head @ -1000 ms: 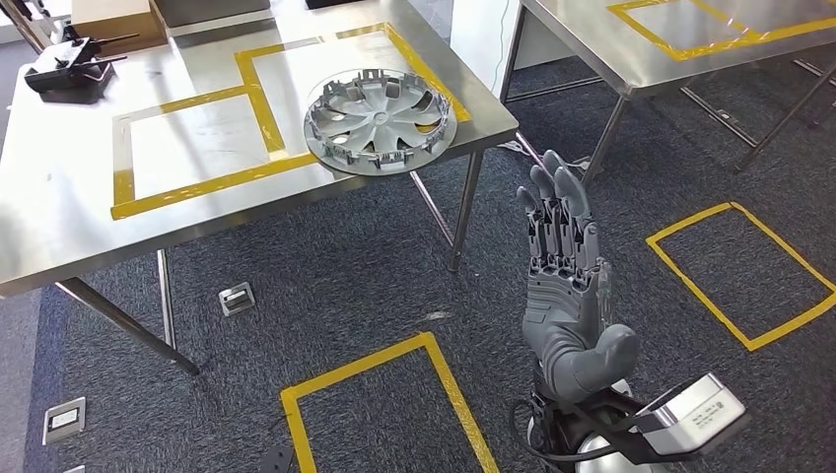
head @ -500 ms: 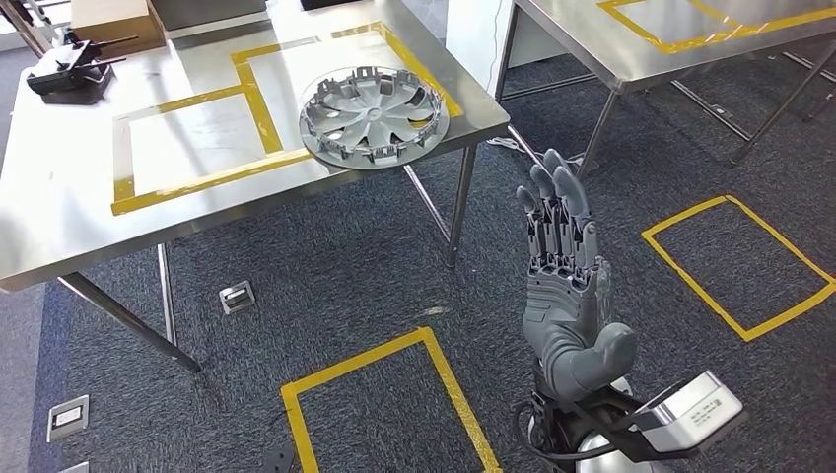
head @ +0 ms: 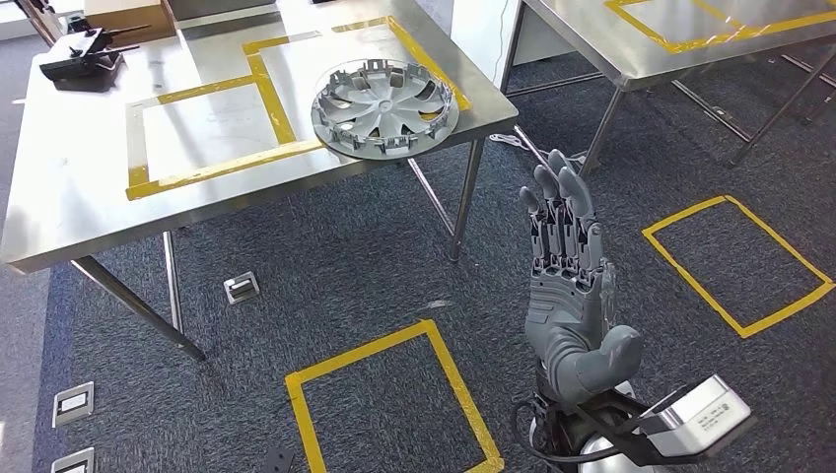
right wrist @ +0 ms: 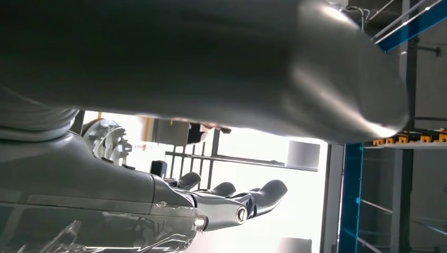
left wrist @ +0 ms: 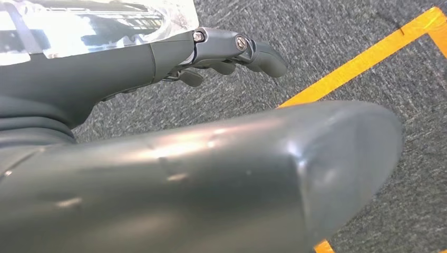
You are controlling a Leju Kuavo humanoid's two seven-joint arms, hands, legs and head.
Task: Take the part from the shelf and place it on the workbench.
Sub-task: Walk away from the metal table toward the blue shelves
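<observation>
The part, a silver wheel cover [head: 385, 97], lies flat on the steel workbench [head: 89, 197], near its right front corner and partly over a yellow taped rectangle. My right hand [head: 567, 286] is raised over the floor in front of and to the right of the bench, well apart from the cover. Its fingers [head: 555, 202] are straight and it holds nothing. In the left wrist view my left hand [left wrist: 174, 158] hangs over the grey carpet, its fingers [left wrist: 232, 47] loosely bent and holding nothing.
A black fixture [head: 79, 61] and a cardboard box [head: 123, 15] stand at the bench's far left. A second steel table [head: 592, 30] is at the right, with a gap between. Yellow tape squares [head: 389, 404] [head: 739, 261] and floor sockets [head: 242, 288] mark the carpet.
The whole picture has shifted a little, so the camera has moved. The wheel cover stays on the bench. My right hand keeps the same raised pose.
</observation>
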